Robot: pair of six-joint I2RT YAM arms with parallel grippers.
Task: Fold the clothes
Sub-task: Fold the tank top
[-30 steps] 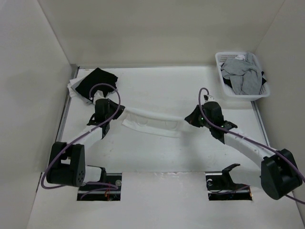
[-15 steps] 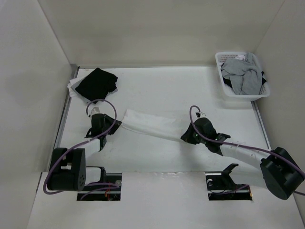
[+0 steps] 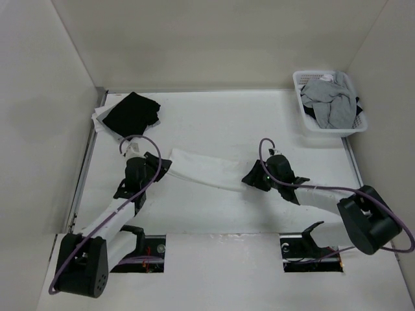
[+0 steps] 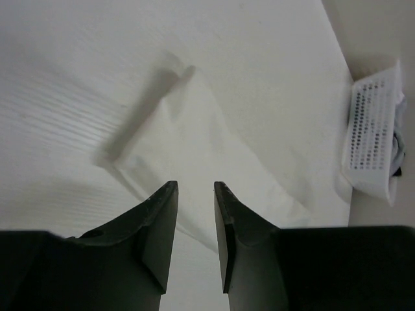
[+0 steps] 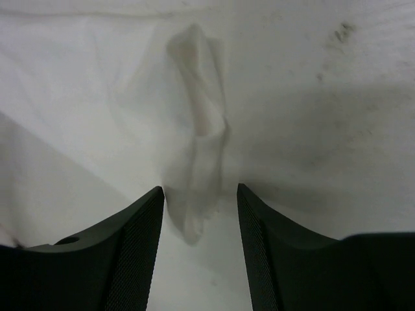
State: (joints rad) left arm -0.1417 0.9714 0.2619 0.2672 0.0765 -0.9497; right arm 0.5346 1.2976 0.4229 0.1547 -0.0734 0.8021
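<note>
- Pale walls enclose a white table (image 3: 220, 123). A black heap (image 3: 131, 111) lies at its far left corner and a basket (image 3: 327, 123) of grey clothes at its far right.
- A second ago the garment (image 3: 204, 170) hung stretched between the two grippers. It now lies on the table as a long band, slanting across the middle from far left to near right.
- Both arms have drawn back toward the near edge since then, and the left arm now reaches out low from its base.
- The left gripper (image 4: 194, 188) was clamped on the garment's left end and has let go. Its fingers stand a narrow gap apart with nothing between them, and the tips are just over that end of the cloth.
- The right gripper (image 5: 200, 191) was also clamped and is now about half open. The crumpled right end of the garment stands up loose between its fingers (image 5: 139, 240). It may brush the left pad, but the wrist view is too blurred to say.
</note>
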